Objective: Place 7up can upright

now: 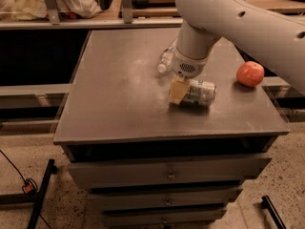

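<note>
The gripper (178, 90) sits low over the desk (119, 104), with the can (199, 92) lying on its side right at the jaws and stretching away toward the apple (250, 74). The jaws are closing on it. A bottle (167, 58) lies just behind the jaws. To do this step well, grip the can squarely across its body, then tip it slowly until its base meets the desk flat. Release only once it stands steady, as it would likely roll.

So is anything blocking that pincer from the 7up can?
Nothing visible. The pincer sits at one end of the 7up can, which lies on its side; the water bottle and apple lie apart.
</note>
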Action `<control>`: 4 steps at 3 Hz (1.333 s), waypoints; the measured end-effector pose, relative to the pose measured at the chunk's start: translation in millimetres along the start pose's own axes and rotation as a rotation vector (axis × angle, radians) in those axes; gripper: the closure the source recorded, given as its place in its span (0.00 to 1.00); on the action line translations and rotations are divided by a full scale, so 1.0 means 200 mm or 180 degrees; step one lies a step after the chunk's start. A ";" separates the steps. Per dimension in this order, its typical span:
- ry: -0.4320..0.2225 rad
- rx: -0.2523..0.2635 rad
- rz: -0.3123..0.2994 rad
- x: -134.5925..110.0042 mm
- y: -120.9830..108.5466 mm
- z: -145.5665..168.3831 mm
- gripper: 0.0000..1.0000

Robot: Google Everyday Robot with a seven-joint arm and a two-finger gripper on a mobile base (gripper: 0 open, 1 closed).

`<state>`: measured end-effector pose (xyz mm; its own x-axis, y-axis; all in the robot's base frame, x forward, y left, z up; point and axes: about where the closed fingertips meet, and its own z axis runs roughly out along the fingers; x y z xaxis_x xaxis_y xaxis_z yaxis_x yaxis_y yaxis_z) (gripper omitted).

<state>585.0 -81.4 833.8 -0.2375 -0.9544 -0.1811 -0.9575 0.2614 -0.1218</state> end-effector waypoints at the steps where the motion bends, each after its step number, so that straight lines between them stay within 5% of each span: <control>1: 0.0010 0.0055 -0.0189 -0.09 -0.11 -0.10 1.00; 2: 0.0044 0.0258 -0.0357 -0.20 -0.27 -0.29 1.00; 3: -0.0170 0.0352 -0.0372 -0.27 -0.39 -0.42 1.00; 4: -0.0713 0.0283 -0.0228 -0.31 -0.49 -0.42 1.00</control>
<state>679.7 -59.7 939.5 -0.1179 -0.9176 -0.3796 -0.9501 0.2154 -0.2256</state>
